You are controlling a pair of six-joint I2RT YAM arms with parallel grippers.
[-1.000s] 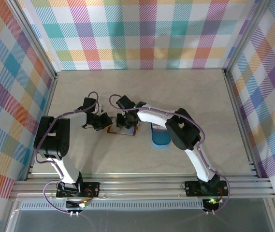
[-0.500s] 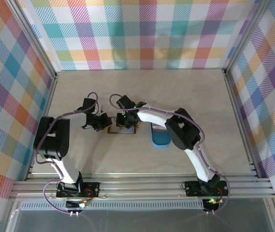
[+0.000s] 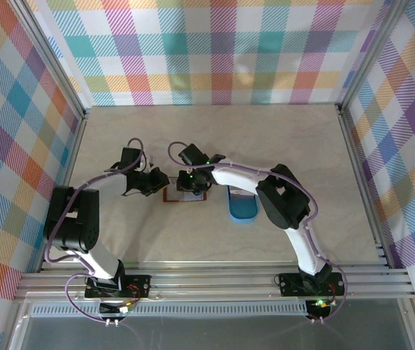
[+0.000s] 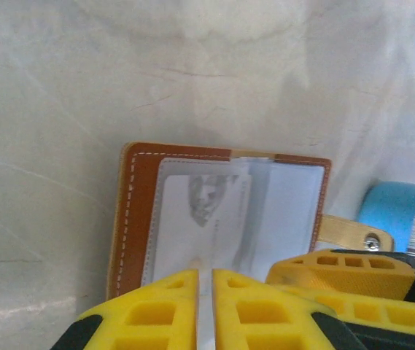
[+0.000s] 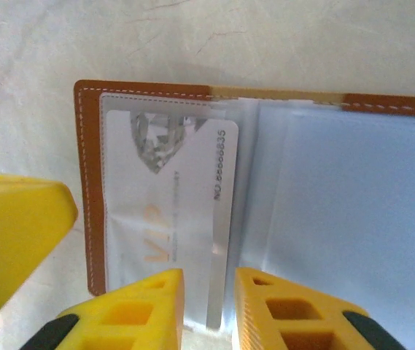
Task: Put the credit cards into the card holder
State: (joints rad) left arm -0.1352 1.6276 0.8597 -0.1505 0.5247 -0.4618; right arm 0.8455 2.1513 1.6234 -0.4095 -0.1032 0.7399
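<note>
Between the yellow fingers of the right gripper (image 5: pixel 208 306), set slightly apart at the bottom of its wrist view, we see the lower edge of a credit card (image 5: pixel 171 211) printed "VIP"; whether they pinch it we cannot tell. Its serial number blurs. Our left gripper (image 4: pixel 206 306) is slightly open. Mid-frame overhead lies the open card holder (image 3: pixel 168 195), partly hidden by both grippers.
</note>
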